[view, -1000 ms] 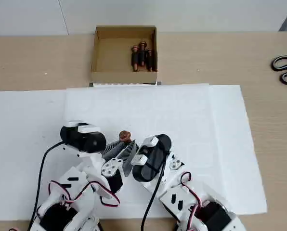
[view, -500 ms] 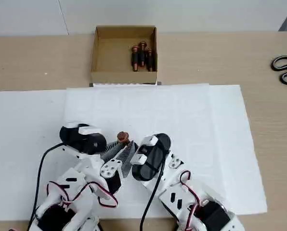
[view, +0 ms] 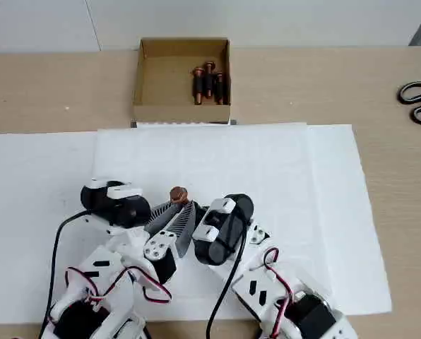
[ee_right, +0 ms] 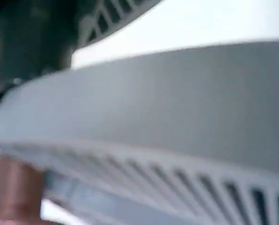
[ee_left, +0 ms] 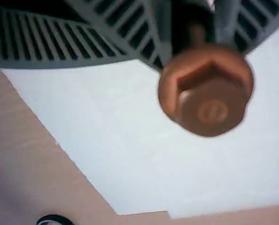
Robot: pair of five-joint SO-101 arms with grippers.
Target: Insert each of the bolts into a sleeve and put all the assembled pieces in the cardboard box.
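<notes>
Left pincer [view: 181, 207] clamps the copper bolt [ee_left: 206, 91], head protruding past its tips.

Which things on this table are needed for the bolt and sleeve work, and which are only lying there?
Needed for the job:
- bolt, head up, in front of the arms
- cardboard box
- assembled pieces already inside the box

Only lying there:
- scissors at the far right of the table
- white sheet spread under the arms
</notes>
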